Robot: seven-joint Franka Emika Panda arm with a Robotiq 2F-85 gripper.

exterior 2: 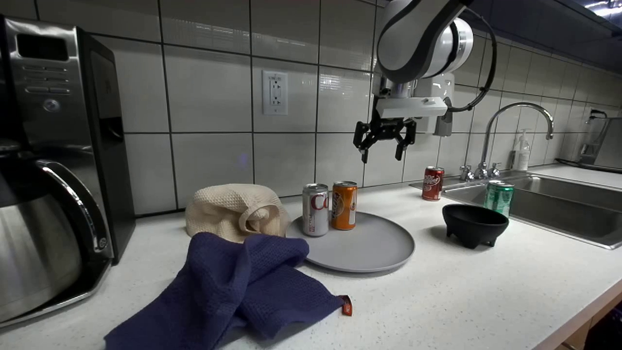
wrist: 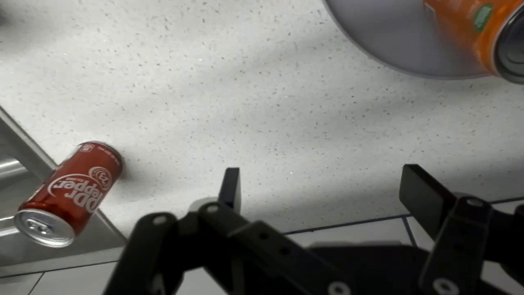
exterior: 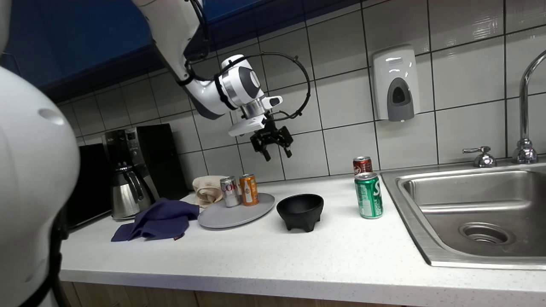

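Wrist view: my hand (wrist: 321, 184) hangs spread above the table (wrist: 262, 114). The Dr Pepper can (wrist: 73, 188) stands near the sink (exterior: 465, 209).

Black end effector (exterior 2: 382, 156), orange can (exterior 2: 344, 206), red can (exterior 2: 432, 183), grey plate (exterior 2: 364, 250), speckled white counter (exterior 2: 437, 296)

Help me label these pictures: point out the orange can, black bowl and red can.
Orange can (exterior 2: 344, 206), in an exterior view: side.
Black bowl (exterior: 300, 217), in an exterior view: outer wall.
Red can (wrist: 70, 192), in the wrist view: side.
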